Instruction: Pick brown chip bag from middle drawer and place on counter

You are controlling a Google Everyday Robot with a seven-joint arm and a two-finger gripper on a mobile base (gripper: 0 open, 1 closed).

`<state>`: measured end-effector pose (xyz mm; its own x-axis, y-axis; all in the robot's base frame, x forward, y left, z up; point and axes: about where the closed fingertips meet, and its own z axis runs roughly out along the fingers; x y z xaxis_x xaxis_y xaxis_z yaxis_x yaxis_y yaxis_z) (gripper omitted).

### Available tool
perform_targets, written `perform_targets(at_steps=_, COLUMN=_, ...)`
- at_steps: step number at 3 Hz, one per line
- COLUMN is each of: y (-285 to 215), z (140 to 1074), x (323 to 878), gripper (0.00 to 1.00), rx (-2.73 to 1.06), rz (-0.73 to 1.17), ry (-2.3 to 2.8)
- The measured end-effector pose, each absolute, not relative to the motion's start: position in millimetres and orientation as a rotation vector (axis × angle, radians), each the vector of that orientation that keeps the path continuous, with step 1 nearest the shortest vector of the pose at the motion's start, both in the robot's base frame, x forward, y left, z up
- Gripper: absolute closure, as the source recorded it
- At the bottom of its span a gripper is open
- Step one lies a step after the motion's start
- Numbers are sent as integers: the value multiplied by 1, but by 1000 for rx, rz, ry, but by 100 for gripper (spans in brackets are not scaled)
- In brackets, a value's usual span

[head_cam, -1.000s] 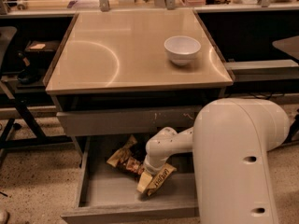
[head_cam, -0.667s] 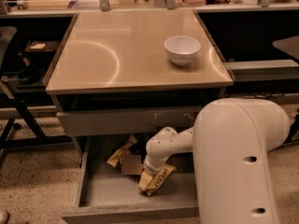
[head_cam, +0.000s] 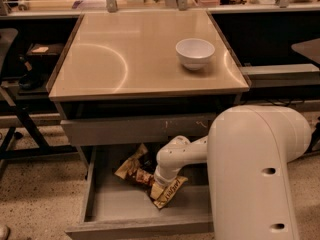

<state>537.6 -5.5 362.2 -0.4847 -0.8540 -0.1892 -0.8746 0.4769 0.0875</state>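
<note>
Brown chip bag (head_cam: 131,168) in middle drawer (head_cam: 114,206) | end effector (head_cam: 158,185) at bag | room leftward

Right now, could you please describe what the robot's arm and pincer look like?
The arm is glossy off-white: a bulky rounded shell with two dark holes, tapering to a slimmer wrist link. No cables or lettering show. The pincer, down in the middle drawer at the brown chip bag, is mostly hidden.

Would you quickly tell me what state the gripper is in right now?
Gripper: down in the middle drawer, at the brown chip bag; open or shut cannot be told.
</note>
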Motion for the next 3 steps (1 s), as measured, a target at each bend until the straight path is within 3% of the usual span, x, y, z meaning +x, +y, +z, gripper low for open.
perform_targets(at_steps=1, y=-3, z=371, x=534, gripper=88, rx=-1547, rz=265, ry=2582)
perform_targets(at_steps=2, y=-1, z=408, x=515, gripper=100, rx=-1595, rz=288, ry=2565)
perform_targets(at_steps=3, y=-4, z=457, x=493, gripper=100, rx=-1637, rz=268, ry=2555)
